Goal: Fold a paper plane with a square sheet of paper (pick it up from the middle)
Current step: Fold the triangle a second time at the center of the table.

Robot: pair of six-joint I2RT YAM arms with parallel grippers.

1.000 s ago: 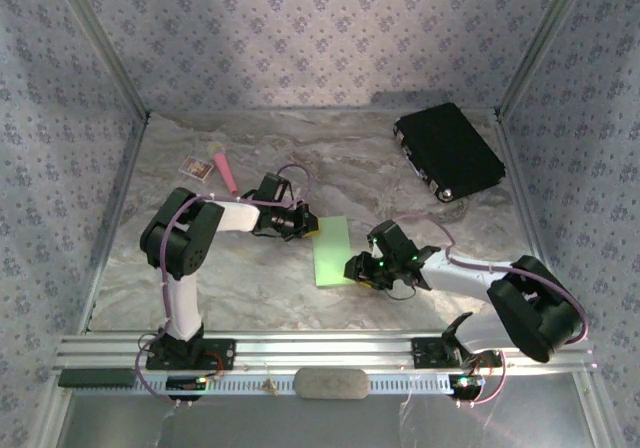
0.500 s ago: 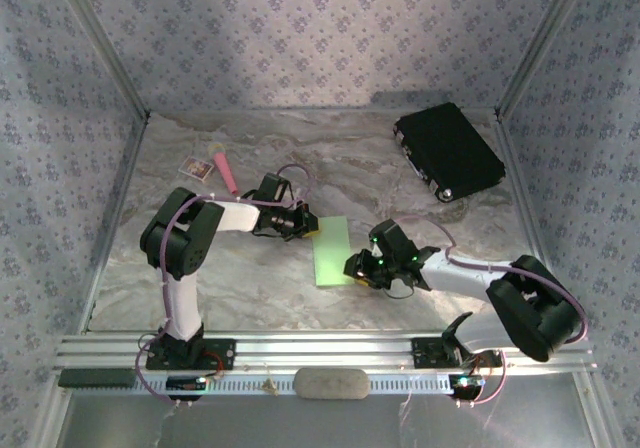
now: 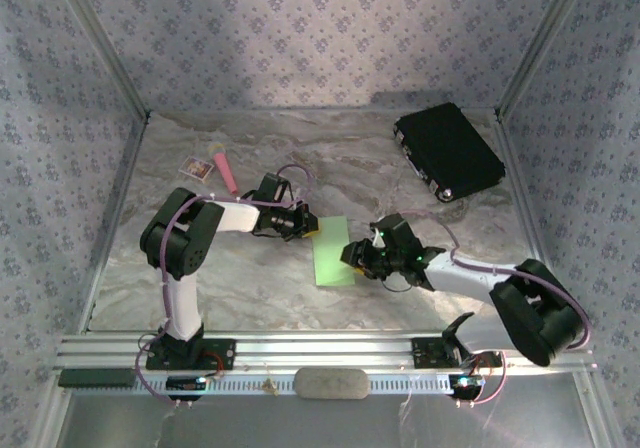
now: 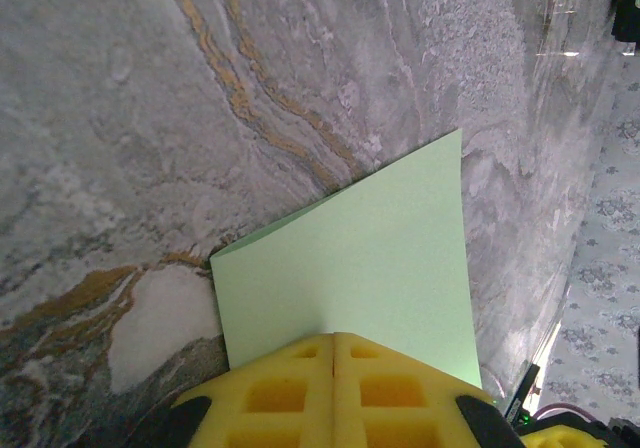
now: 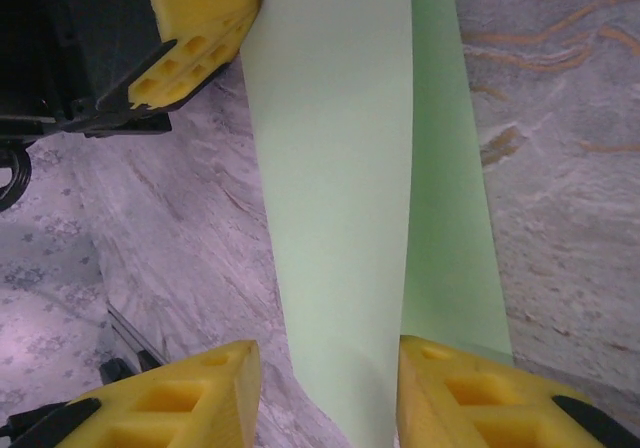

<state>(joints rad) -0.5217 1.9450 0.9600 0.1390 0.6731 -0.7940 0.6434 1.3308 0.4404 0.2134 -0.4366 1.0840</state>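
1 sheet | left jaws closed, its edge hidden beneath | right jaws apart astride the fold, possibly touching

The top camera hangs high behind the arm bases, tilted down, taking in the whole marble counter. The left wrist camera rides just behind the left hand, very close to the counter, facing out along it. The right wrist camera looks steeply down past the right hand, equally near. All three share the green sheet of paper; the right wrist view also catches the left hand
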